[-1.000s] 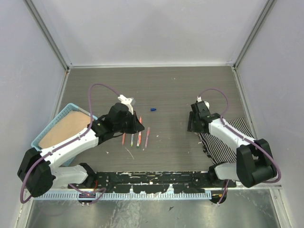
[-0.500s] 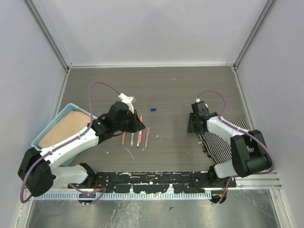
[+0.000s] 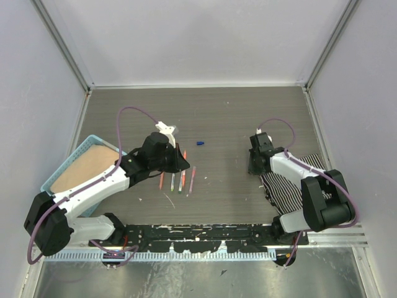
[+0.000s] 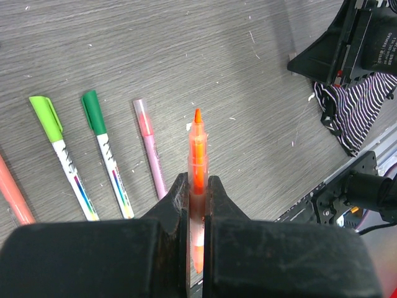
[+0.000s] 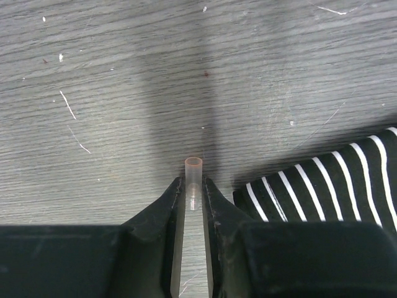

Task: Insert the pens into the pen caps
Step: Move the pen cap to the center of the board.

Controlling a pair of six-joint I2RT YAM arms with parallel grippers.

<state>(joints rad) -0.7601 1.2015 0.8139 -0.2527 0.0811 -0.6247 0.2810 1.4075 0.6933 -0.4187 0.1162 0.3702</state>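
My left gripper is shut on an orange pen whose bare tip points away over the table. Under it lie a light-green-capped pen, a dark-green-capped pen, a pink pen and a salmon pen. From above, the left gripper hovers over this row. Low at the table, my right gripper is shut on a clear orange-tinted pen cap, its open end facing away. A blue cap lies alone between the arms.
A black-and-white striped cloth lies beside the right gripper, and its edge touches the right finger. A blue basket holding a tan pad stands at the left. Walls enclose the table.
The right gripper's jaws have come together on the clear cap, and its wrist shifted slightly. The left arm with the orange pen has barely moved.
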